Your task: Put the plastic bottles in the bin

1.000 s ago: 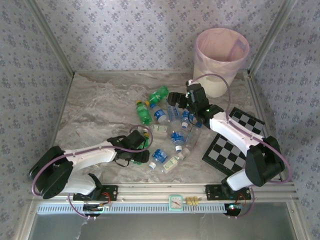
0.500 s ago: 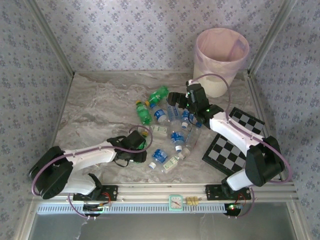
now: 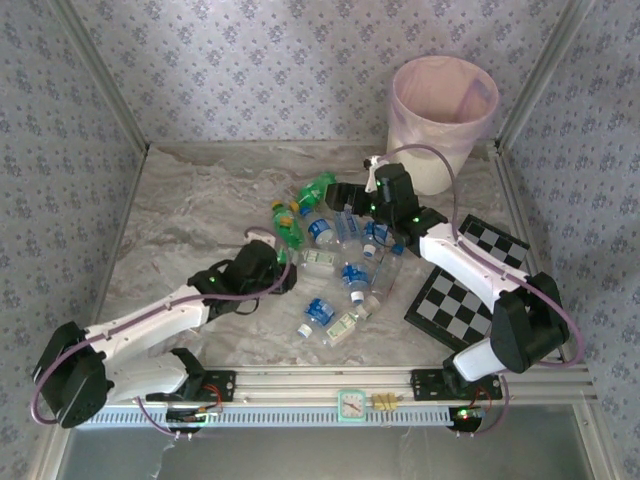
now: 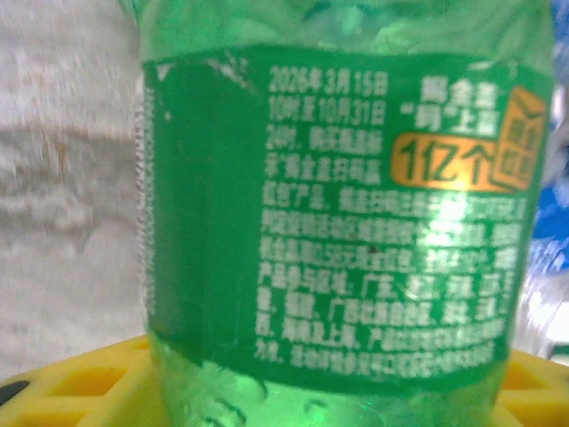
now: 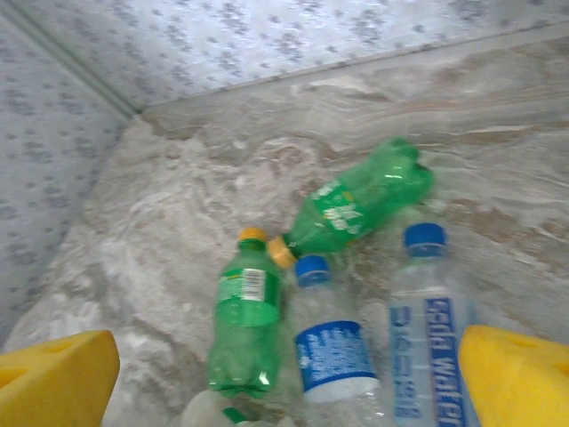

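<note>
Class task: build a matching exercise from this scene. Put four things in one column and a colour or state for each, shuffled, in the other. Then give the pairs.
Column one:
1. bin
2. checkerboard
3. left claw
4. right claw

Column two:
a. open, over lying bottles
b. lined with a pink bag
c. shut on a green bottle
d. black and white squares

Pairs: 1-b; 2-d; 3-c; 4-a

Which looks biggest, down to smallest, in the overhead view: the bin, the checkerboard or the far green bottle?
1. bin, though it stands farthest from the camera
2. checkerboard, somewhat smaller and partly covered
3. far green bottle, much the smallest
</note>
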### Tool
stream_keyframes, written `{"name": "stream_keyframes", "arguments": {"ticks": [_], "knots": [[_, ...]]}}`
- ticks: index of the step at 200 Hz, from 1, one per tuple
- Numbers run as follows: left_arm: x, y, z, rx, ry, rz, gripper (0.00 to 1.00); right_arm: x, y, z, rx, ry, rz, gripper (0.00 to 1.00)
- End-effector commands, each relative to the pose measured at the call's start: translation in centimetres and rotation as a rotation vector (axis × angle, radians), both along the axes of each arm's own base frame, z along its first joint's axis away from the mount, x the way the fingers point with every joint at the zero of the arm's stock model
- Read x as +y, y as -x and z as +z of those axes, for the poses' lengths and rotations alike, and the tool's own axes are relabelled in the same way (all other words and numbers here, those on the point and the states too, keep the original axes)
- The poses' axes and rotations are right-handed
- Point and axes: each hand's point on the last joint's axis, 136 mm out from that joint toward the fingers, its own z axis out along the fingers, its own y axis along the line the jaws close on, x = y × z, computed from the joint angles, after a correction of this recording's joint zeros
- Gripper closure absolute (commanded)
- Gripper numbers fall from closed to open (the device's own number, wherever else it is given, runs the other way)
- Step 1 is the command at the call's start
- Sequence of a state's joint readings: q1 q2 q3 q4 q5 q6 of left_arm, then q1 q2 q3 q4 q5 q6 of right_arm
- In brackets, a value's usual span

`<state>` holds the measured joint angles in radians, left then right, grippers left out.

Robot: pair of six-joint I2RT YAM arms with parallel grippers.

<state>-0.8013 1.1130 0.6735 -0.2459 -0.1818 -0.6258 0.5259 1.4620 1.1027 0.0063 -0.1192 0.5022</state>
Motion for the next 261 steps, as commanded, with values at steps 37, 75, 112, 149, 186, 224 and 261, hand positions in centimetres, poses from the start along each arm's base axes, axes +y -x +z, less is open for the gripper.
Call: {"name": "stream_keyframes", "arguments": {"ticks": [37, 75, 112, 149, 186, 224, 261], "knots": [[-2.9, -6.7, 9.2, -0.275, 0.344, -0.014, 0.47, 4.8, 1.4, 4.1, -0.062, -0.193, 0.251, 0.01], [-4.5, -7.4, 11.6, -0.307, 0.438, -0.128, 0.48, 6.9, 2.3, 4.4, -0.06, -0.271, 0.37, 0.07], [-6.2, -6.6, 11.8, -0.278, 0.498, -0.229, 0.48, 9.2, 3.0, 4.5, -0.059, -0.316, 0.479, 0.11], [-7.0, -6.5, 11.5, -0.253, 0.502, -0.263, 0.48, 10.5, 3.4, 3.9, -0.046, -0.314, 0.522, 0.12], [-7.5, -6.4, 11.8, -0.247, 0.516, -0.293, 0.48, 11.2, 3.2, 4.8, -0.064, -0.322, 0.535, 0.17], [-7.5, -6.3, 11.9, -0.25, 0.515, -0.295, 0.48, 11.3, 3.1, 4.3, -0.049, -0.321, 0.536, 0.29], [-7.3, -6.3, 11.8, -0.25, 0.513, -0.287, 0.45, 11.3, 3.1, 4.4, -0.054, -0.321, 0.533, 0.42]]}}
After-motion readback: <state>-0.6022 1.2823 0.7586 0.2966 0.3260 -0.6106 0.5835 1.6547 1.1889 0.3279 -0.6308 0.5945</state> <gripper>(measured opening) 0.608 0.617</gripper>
